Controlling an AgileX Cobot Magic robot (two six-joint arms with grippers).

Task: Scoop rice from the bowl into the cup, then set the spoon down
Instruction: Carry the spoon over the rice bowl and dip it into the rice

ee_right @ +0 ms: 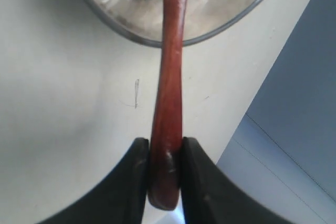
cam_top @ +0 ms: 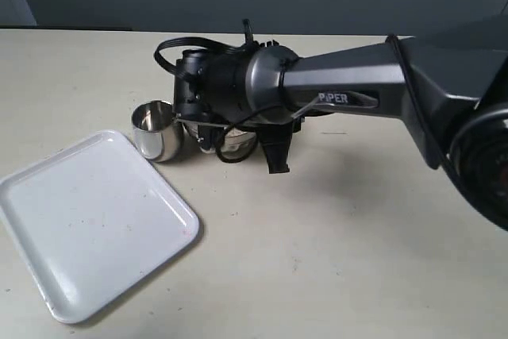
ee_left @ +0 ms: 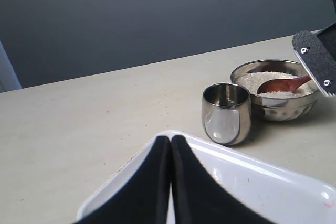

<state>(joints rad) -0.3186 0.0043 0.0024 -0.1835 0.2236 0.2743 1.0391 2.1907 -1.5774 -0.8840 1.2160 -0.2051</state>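
The metal bowl [ee_left: 278,106] holds white rice [ee_left: 262,80] and stands right beside the small steel cup [ee_left: 227,114]. The oval end of the reddish-brown spoon [ee_left: 283,83] rests in the rice. My right gripper [ee_right: 165,148] is shut on the end of the spoon [ee_right: 170,77] handle, which runs over the bowl's rim [ee_right: 121,24]. One of its fingers [ee_left: 315,62] shows beside the bowl. In the exterior view the right arm covers most of the bowl [cam_top: 238,142]; the cup [cam_top: 156,129] stands to its left. My left gripper [ee_left: 170,140] is shut and empty above the tray's corner.
A white square tray [cam_top: 87,220] lies on the beige table, in front of and to the left of the cup, nearly touching it. The right arm [cam_top: 349,89] stretches in from the right over the middle of the table. A dark wall stands behind the table.
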